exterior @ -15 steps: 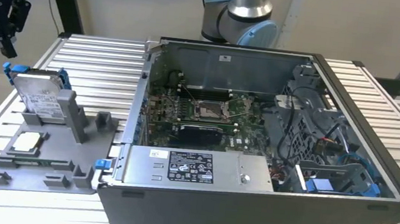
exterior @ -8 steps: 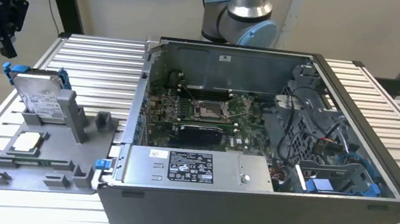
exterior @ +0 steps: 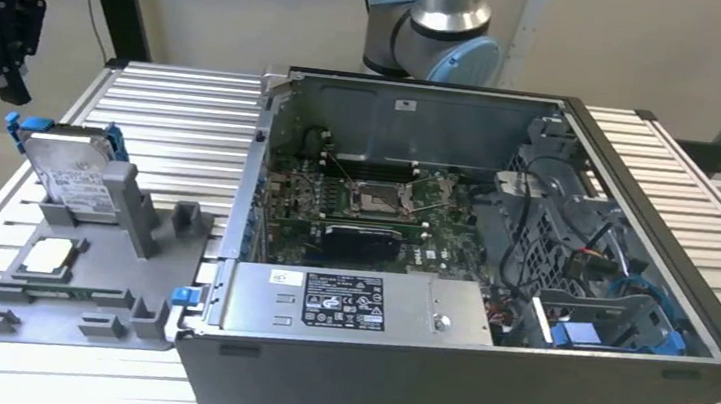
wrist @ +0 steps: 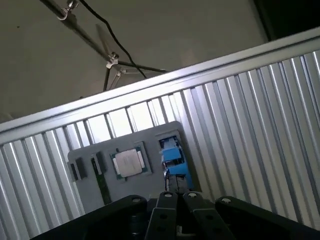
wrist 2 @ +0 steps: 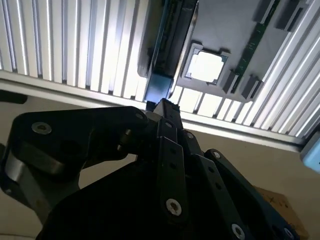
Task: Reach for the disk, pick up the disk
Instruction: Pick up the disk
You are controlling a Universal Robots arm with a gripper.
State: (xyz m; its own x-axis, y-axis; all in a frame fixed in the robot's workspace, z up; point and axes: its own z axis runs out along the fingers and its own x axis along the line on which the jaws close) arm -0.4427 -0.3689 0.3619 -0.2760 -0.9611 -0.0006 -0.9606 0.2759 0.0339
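The disk (exterior: 70, 172), a silver hard drive with a white label in a bright blue bracket, leans upright in the grey holder (exterior: 124, 283) at the exterior view's left. My black gripper (exterior: 11, 85) hangs above it and a little further left, apart from it. In the first wrist view the disk's blue bracket (wrist: 173, 156) lies just beyond my gripper (wrist: 177, 194), whose fingers stand together with nothing between them. In the second wrist view the disk's dark edge with its blue end (wrist 2: 160, 86) sits right past my gripper (wrist 2: 162, 106).
A small square silver chip (exterior: 50, 253) (wrist: 128, 162) (wrist 2: 206, 66) lies in the holder beside the disk. An open computer case (exterior: 463, 253) takes up the middle and right of the ribbed metal table (exterior: 182, 113). The table's edge (wrist: 150, 87) runs close to the left of the holder.
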